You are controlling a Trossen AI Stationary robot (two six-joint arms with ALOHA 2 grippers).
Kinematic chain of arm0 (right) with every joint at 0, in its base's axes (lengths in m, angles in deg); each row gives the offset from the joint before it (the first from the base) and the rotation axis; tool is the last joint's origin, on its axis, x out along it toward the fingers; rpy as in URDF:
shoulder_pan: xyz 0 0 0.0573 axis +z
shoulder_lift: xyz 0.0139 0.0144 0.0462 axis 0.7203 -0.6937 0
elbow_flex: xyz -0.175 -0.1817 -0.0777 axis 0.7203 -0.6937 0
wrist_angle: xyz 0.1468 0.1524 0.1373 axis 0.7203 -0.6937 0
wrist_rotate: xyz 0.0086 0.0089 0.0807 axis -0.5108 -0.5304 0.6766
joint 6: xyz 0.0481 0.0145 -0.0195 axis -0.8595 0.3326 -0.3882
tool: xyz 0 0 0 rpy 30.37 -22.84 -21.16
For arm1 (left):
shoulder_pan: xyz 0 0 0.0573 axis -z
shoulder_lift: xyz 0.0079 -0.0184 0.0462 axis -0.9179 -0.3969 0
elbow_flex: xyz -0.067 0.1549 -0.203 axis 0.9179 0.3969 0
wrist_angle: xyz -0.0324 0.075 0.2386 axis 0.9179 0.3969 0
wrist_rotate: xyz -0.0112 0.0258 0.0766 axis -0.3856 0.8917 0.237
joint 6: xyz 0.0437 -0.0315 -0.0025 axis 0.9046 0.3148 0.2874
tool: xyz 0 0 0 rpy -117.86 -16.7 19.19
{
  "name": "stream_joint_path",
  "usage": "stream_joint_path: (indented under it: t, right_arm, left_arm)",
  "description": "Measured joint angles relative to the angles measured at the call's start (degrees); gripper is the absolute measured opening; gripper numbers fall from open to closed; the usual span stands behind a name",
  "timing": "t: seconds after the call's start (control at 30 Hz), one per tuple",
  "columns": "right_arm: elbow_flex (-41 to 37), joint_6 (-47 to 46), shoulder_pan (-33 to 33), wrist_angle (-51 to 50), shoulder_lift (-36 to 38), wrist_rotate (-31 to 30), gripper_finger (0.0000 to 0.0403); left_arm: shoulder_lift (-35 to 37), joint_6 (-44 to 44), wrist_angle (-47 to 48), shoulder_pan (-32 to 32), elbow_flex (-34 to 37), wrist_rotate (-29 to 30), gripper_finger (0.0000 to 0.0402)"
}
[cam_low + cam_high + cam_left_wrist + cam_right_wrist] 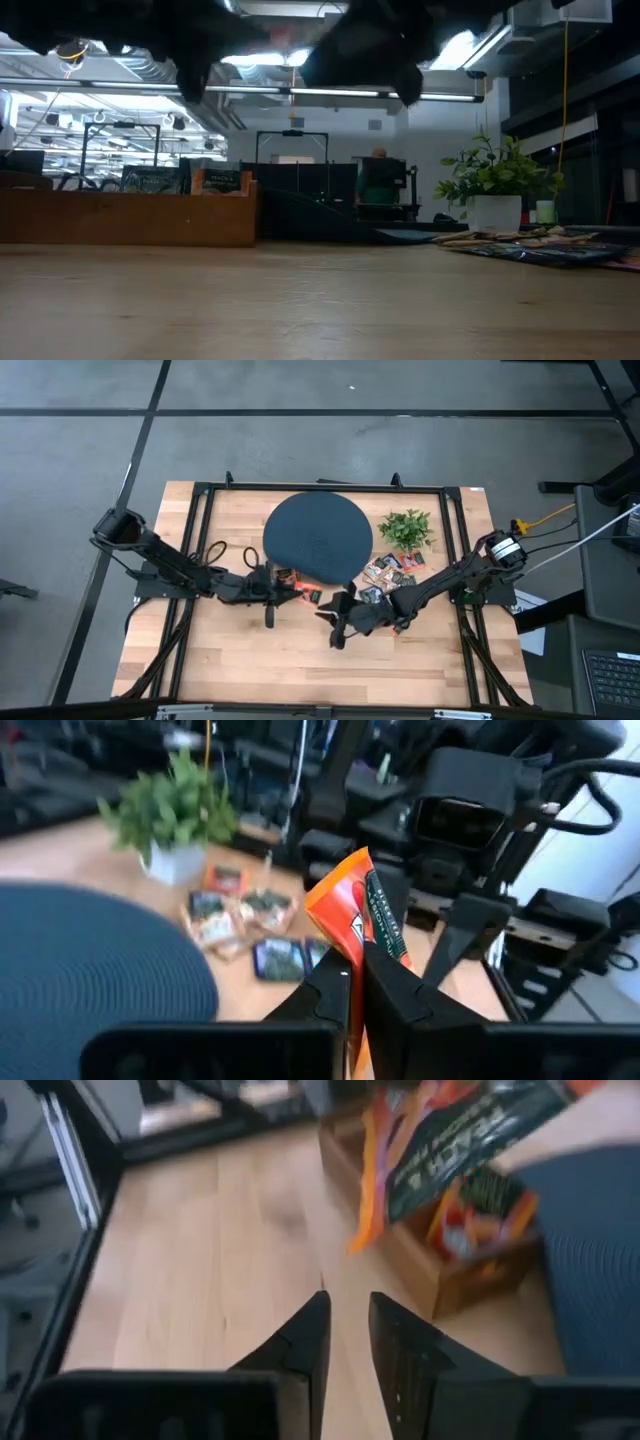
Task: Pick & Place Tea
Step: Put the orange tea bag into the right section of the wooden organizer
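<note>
My left gripper hangs just in front of the round dark disc, shut on an orange and dark green tea sachet. The same sachet shows in the right wrist view, above a wooden box with more sachets standing in it. My right gripper hovers over bare wood right of it, its fingers a narrow gap apart with nothing between them. A loose pile of tea sachets lies flat on the table right of the disc. My left gripper pinches the sachet's near part between its two fingers, which lie on its two flat faces. The fingers come level from the table's left. The sachet is held roughly level, its far half sticking out past the fingertips, lifted clear of the table.
A small green plant in a white pot stands at the far right, behind the pile. A black frame runs round the tabletop. Bare wood stretches along the near edge.
</note>
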State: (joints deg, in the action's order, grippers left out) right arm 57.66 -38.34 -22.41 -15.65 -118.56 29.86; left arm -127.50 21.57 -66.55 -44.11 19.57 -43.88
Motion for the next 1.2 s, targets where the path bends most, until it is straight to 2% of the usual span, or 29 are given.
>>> stream_joint_path:
  t: [0.2,0.37,0.5,0.6,0.7,0.77,0.93,1.2]
  right_arm:
    - [0.0,5.6,-2.3,9.2,0.0,-0.5,0.0086]
    - [0.0,6.9,-4.1,14.7,0.0,2.8,0.0137]
    - [0.0,8.2,-5.0,16.9,0.0,2.9,0.0182]
    - [0.0,8.6,-5.3,18.7,0.0,0.7,0.0201]
    - [0.0,10.1,-5.3,19.6,0.0,-4.4,0.0205]
    - [0.0,11.5,-5.3,19.5,0.1,-7.5,0.0204]
    - [0.0,14.6,-5.3,22.0,0.2,-8.1,0.0182]
    - [0.0,16.0,-5.3,23.1,0.3,-8.1,0.0097]
  left_arm:
    - [0.1,6.6,-7.7,0.8,0.0,4.0,0.0009]
    - [0.1,10.1,-8.8,0.8,0.0,7.8,0.0009]
    - [0.1,12.4,-10.5,0.8,0.0,9.7,0.001]
    - [0.1,14.7,-12.1,0.8,0.0,11.3,0.001]
    - [0.1,15.9,-13.0,0.8,0.0,11.1,0.001]
    - [0.1,16.6,-12.9,0.8,0.0,11.1,0.0011]
    - [0.1,18.2,-13.0,0.8,0.0,12.3,0.0011]
    - [0.1,19.5,-13.9,0.8,0.0,12.5,0.0014]
